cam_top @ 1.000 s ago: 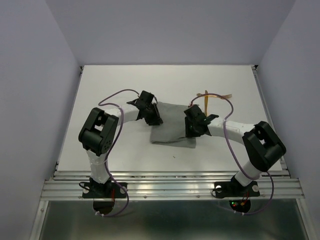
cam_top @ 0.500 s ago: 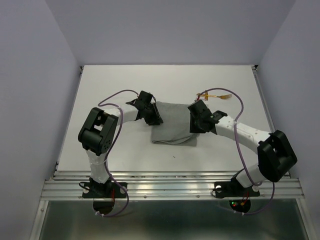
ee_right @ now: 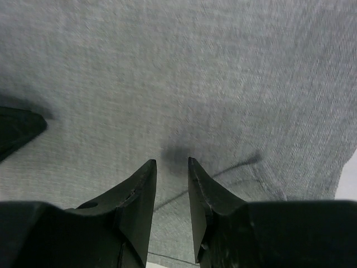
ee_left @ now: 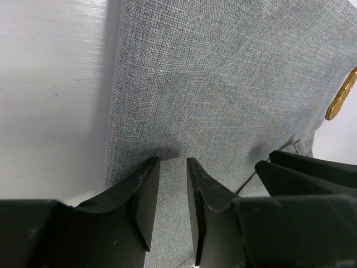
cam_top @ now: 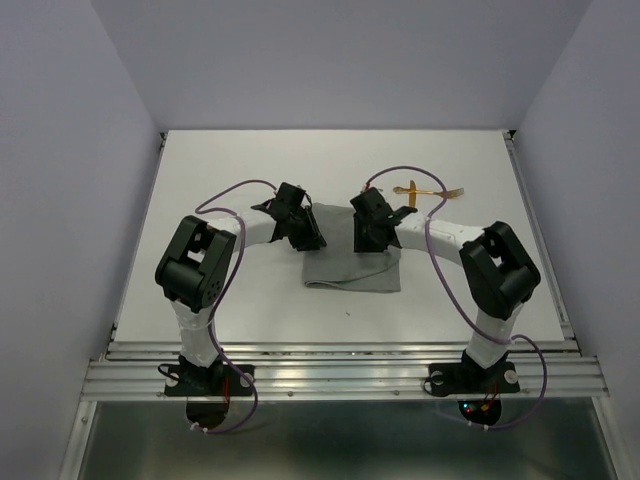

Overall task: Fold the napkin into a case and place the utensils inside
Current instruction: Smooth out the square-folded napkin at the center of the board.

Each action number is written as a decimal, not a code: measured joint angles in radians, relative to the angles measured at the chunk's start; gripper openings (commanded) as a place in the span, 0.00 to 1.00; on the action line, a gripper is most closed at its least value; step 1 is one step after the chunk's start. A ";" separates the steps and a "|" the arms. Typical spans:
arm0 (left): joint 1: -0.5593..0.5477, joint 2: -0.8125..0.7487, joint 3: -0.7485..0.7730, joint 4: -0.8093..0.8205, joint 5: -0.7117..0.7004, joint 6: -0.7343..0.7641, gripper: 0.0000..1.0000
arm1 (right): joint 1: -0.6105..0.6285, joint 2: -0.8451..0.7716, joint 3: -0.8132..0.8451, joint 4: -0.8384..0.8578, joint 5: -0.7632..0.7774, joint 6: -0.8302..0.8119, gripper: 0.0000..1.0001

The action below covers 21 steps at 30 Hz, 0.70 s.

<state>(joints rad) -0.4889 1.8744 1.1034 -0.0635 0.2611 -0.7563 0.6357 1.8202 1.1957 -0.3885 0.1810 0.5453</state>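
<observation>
The grey napkin point(cam_top: 350, 268) lies flat mid-table as a folded rectangle. My left gripper point(cam_top: 302, 230) is over its left edge; in the left wrist view its tips point(ee_left: 172, 161) rest low on the cloth point(ee_left: 223, 84), slightly apart, with flat cloth showing between them. My right gripper point(cam_top: 368, 230) is over the napkin's far middle; its jaws point(ee_right: 172, 162) stand a little apart just above the cloth point(ee_right: 167, 72), holding nothing. The golden utensils point(cam_top: 430, 191) lie on the table beyond the cloth's right corner. One golden end point(ee_left: 341, 95) shows at the cloth's edge.
The white table point(cam_top: 240, 170) is walled on three sides, with a metal rail along the near edge. Purple cables loop above both arms. The right arm's black fingers point(ee_left: 312, 173) stand close beside my left gripper.
The right gripper has swung left from the napkin's right edge to its far middle, closer to the left gripper. The left gripper has stayed put.
</observation>
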 measured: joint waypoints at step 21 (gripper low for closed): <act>0.000 -0.001 -0.004 0.005 -0.005 -0.015 0.39 | 0.000 -0.394 -0.402 -0.104 -0.043 0.058 0.35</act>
<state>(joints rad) -0.4889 1.8732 1.0996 -0.0589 0.2562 -0.7715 0.6357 1.4261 0.7940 -0.4927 0.1375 0.6033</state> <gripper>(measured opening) 0.386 0.350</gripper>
